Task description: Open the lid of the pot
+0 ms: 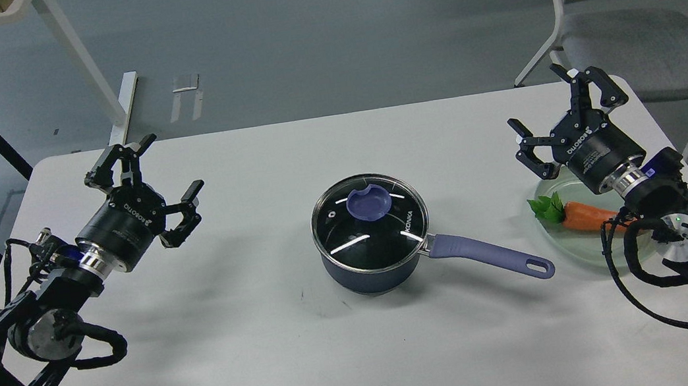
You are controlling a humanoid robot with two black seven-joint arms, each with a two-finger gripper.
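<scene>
The dark navy pot (368, 273) stands in the middle of the white table, its long lavender-blue handle (492, 256) pointing right and toward me. The glass lid (370, 229) with steel rim rests flat on the pot, with its lavender-blue knob (368, 203) on top. My left gripper (166, 176) hovers open far to the pot's left, nothing between its fingers. At the right, well clear of the pot, my right gripper (556, 115) also stands open and holds nothing.
A pale green glass plate (581, 249) with a toy carrot (576, 215) lies under my right arm near the table's right edge. A grey chair (634, 22) stands beyond the table's far right corner. A white table leg (96, 79) and a black frame stand at far left.
</scene>
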